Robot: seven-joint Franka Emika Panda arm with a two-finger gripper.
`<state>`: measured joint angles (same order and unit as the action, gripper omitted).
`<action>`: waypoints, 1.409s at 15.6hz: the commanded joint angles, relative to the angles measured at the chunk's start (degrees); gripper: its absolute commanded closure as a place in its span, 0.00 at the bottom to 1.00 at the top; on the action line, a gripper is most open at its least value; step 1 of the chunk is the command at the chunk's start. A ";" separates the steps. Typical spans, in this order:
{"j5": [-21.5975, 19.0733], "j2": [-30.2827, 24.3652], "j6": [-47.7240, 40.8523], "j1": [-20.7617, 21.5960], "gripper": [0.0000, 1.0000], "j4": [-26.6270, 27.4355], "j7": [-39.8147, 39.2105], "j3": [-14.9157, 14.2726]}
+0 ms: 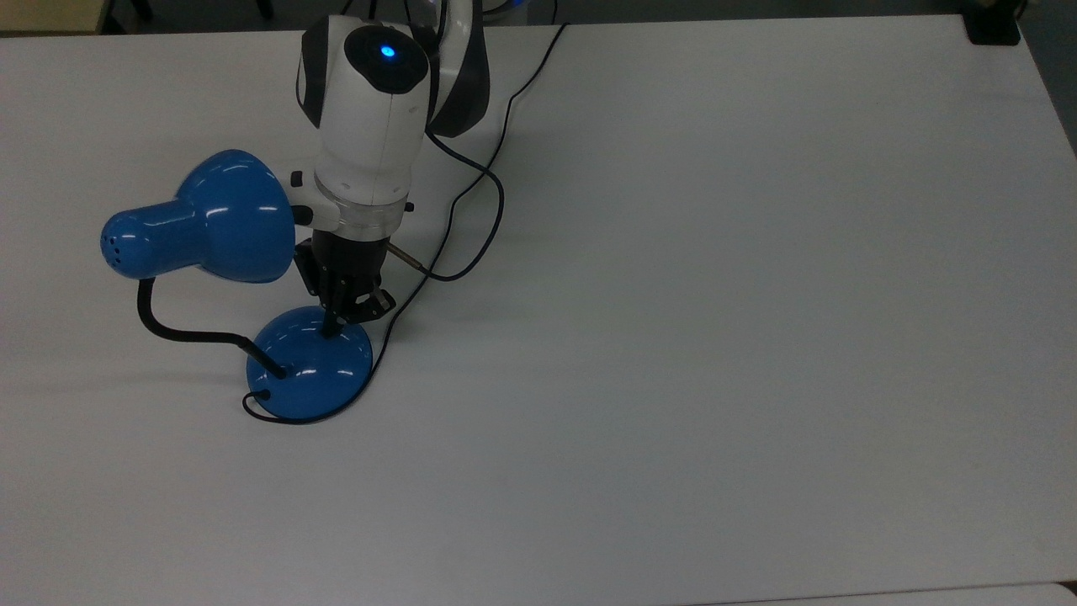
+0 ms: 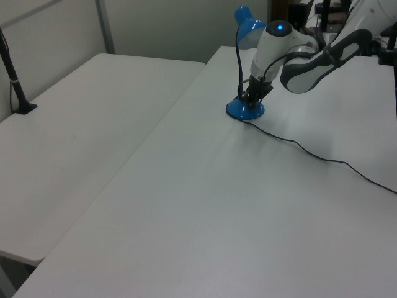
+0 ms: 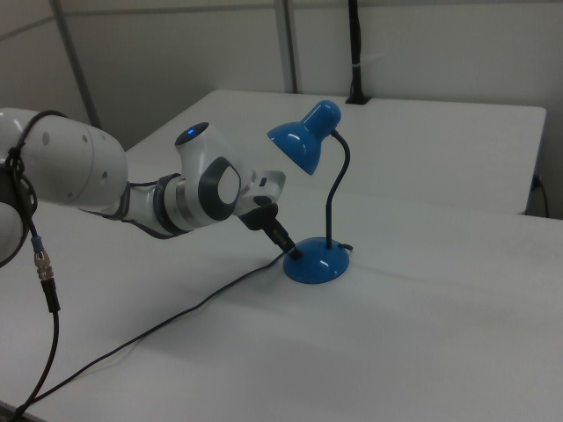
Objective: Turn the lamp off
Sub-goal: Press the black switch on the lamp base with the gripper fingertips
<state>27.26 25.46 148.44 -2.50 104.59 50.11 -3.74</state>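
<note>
The lamp (image 1: pixel 210 215) stands at the top view's left, a glossy blue bell shade on a black bendy neck over a domed blue base (image 1: pixel 311 374). No light comes from the shade, and the table around it is evenly grey. My gripper (image 1: pixel 331 328) is shut and points down, its tip touching the top of the base where the switch sits; the switch itself is hidden under the fingers. The left view has the gripper (image 2: pixel 251 99) on the lamp (image 2: pixel 245 110). The right view has the gripper (image 3: pixel 292 252) at the left side of the lamp (image 3: pixel 317 264).
The lamp's black cord (image 1: pixel 505 118) curls around the base and runs off the far edge of the white table (image 1: pixel 715 337). A black clamp (image 1: pixel 993 25) sits at the top view's upper right corner. A second table (image 2: pixel 80 124) adjoins in the left view.
</note>
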 commanded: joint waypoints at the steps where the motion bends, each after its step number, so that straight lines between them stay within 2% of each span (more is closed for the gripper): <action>1: 4.46 0.20 0.63 0.66 1.00 3.51 4.11 -0.22; 5: 7.10 0.20 0.63 0.66 1.00 4.57 6.75 -0.22; 15: 7.28 -0.58 0.63 0.66 1.00 5.89 7.11 -0.13; 19: 6.93 -5.93 0.36 0.66 1.00 8.34 6.93 0.13; 22: 6.40 -11.56 0.01 0.66 1.00 11.24 6.93 1.97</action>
<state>33.34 21.59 148.56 -2.05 110.15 55.56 -3.23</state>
